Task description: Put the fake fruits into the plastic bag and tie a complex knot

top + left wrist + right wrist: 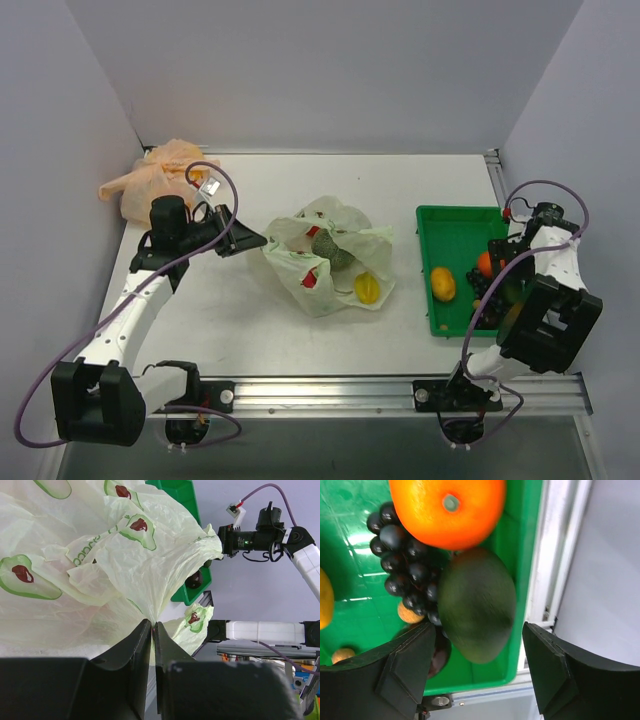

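At the near edge a rail (330,395) carries both arm bases.

Near right, the right gripper (477,627) hangs over the near right corner of the tray (450,225). Its jaws are released and stand wide on either side of the avocado (477,612). A gap shows between the avocado and the right finger (560,670), so nothing is grasped. The avocado lies close to the tray's right wall. The grapes (405,565) press against its left side. The orange (447,510) sits just beyond, touching both. A yellow-orange fruit (443,284) lies alone in the left half of the tray.

The bag (330,255) lies crumpled in the middle of the table (250,320), left of the tray and just beside it, with its mouth open upward. The starfruit (367,287) rests in its near right part. A dark green fruit (335,252) shows in the opening farther in.

The left gripper (243,240) reaches in from the left and is clenched on the bag's left edge. In the wrist view its fingers (137,640) pinch a thin gather of the film, which fans out beyond them.

In the far left corner sits the peach bag (155,180), well apart from the bag.
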Available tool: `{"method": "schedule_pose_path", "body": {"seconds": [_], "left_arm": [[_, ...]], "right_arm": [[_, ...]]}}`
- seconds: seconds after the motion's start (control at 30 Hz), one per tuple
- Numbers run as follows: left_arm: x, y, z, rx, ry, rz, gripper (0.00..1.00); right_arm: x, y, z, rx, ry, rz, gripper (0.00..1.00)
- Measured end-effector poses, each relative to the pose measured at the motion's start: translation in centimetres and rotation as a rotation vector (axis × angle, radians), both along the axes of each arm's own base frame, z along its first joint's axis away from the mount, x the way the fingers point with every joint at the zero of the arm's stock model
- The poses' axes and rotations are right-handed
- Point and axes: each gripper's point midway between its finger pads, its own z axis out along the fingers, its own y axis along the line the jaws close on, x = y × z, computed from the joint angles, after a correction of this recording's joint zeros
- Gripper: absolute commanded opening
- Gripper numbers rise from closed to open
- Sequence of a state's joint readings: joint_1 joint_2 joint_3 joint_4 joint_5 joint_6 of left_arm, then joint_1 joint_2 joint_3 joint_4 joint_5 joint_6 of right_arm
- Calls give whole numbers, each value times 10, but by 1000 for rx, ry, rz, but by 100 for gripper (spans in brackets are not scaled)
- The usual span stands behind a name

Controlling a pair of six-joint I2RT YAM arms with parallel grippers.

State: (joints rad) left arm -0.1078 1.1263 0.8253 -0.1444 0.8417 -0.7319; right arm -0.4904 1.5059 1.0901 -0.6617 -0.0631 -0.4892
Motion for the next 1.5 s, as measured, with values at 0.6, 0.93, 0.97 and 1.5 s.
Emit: {"method": "schedule_pose_path", "body": {"seconds": [0.6, 0.93, 0.97, 1.5], "left_arm": [[4, 3, 3, 6, -12, 8, 18], [4, 3, 3, 5, -12, 8, 18], [4, 3, 3, 5, -12, 8, 18], [5, 3, 2, 3, -8, 10, 18]], "right_arm": [[7, 20, -11, 69, 15, 5, 37], [38, 102, 86, 187, -232, 208, 36], [41, 127, 98, 211, -270, 278, 36], [-5, 351, 105, 502, -170, 953, 22]]}}
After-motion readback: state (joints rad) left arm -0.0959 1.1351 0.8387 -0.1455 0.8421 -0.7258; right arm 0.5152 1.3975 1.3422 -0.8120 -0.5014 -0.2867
